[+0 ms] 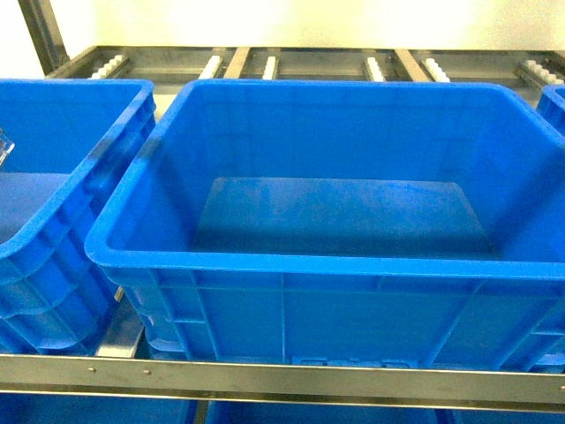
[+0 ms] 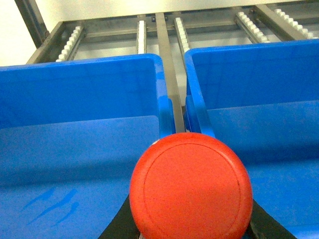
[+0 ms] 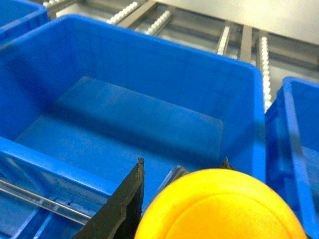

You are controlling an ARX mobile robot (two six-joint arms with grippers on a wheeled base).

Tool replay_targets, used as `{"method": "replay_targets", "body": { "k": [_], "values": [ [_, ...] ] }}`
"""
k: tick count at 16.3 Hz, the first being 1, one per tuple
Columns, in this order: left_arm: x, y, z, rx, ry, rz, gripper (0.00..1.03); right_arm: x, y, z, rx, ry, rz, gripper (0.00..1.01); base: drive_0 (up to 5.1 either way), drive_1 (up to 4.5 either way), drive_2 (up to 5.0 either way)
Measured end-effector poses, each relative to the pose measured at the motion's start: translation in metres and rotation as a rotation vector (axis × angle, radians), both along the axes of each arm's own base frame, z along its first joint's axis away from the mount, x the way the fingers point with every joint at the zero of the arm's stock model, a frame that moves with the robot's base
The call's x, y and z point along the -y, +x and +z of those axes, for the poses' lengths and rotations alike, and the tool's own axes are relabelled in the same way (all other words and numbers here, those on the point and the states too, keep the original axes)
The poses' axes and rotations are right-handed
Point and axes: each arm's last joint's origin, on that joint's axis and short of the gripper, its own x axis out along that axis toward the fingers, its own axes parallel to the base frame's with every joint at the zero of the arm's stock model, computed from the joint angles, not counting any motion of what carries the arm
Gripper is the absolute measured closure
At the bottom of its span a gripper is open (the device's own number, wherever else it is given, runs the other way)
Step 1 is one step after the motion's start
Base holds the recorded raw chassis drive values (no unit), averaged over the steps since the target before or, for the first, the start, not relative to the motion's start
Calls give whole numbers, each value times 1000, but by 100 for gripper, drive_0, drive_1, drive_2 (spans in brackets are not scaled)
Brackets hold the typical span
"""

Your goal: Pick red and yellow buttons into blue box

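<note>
Left wrist view: left gripper (image 2: 189,234) clamps red button (image 2: 191,187) over the gap between crates — release now risks missing blue box (image 1: 291,265); right gripper (image 3: 174,199) holds yellow button (image 3: 222,206).

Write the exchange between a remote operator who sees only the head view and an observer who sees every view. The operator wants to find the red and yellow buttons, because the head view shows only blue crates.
Operator: I see only blue plastic crates, the large middle one with nothing in it. Where is the red button?
Observer: The round red-capped push button sits in the left tool, with black fingers at both sides.
Operator: Over which crate?
Observer: In the left wrist view it lines up with the metal rail between two crates.
Operator: And the yellow one?
Observer: The round yellow-capped push button sits in the right tool, with that crate's bare floor beyond it.
</note>
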Motion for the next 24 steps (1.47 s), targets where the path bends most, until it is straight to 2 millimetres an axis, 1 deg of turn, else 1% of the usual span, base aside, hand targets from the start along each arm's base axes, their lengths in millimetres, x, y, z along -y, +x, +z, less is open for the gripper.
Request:
{"method": "replay_targets", "body": {
  "k": [2, 4, 5, 7, 9, 10, 11, 13, 14, 15, 16, 18, 19, 20, 21, 22, 23, 24],
  "values": [
    [0, 0, 0, 0, 0, 0, 79, -16, 26, 1, -63, -14, 48, 62, 0, 0, 0],
    [0, 0, 0, 0, 0, -1, 79, -40, 64, 5, -94, -12, 99, 62, 0, 0, 0],
    [0, 0, 0, 0, 0, -1, 79, -45, 77, 6, -118, -14, 107, 62, 0, 0, 0],
    [0, 0, 0, 0, 1, 0, 79, -56, 119, 2, -197, -27, 104, 62, 0, 0, 0],
    [0, 0, 0, 0, 0, 0, 79, -60, 161, -13, -314, -50, 94, 62, 0, 0, 0],
    [0, 0, 0, 0, 0, 0, 79, -62, 180, -24, -384, -62, 94, 62, 0, 0, 0],
    [0, 0, 0, 0, 0, 0, 79, -62, 190, -34, -434, -77, 97, 62, 0, 0, 0],
    [0, 0, 0, 0, 0, 0, 79, -61, 195, -47, -485, -118, 108, 62, 0, 0, 0],
    [0, 0, 0, 0, 0, 0, 79, -60, 197, -53, -502, -140, 121, 60, 0, 0, 0],
    [0, 0, 0, 0, 0, 0, 79, -60, 197, -56, -513, -146, 124, 50, 0, 0, 0],
    [0, 0, 0, 0, 0, 0, 79, -60, 198, -57, -496, -150, 122, 38, 0, 0, 0],
    [0, 0, 0, 0, 0, 0, 79, -58, 199, -54, -446, -120, 104, 15, 0, 0, 0],
    [0, 0, 0, 0, 0, 0, 79, -57, 196, -53, -420, -112, 88, 4, 0, 0, 0],
    [0, 0, 0, 0, 0, 0, 79, -50, 187, -45, -376, -70, 68, 4, 0, 0, 0],
    [0, 0, 0, 0, 0, 0, 79, -30, 171, -22, -275, -18, 17, 3, 0, 0, 0],
    [0, 0, 0, 0, 0, 0, 79, -13, 154, -5, -201, 27, -24, 3, 0, 0, 0],
    [0, 0, 0, 0, 0, 0, 79, 1, 136, 6, -148, 57, -53, 3, 0, 0, 0],
    [0, 0, 0, 0, 0, -2, 79, 20, 107, 15, -86, 86, -105, 3, 0, 0, 0]
  ]
}}
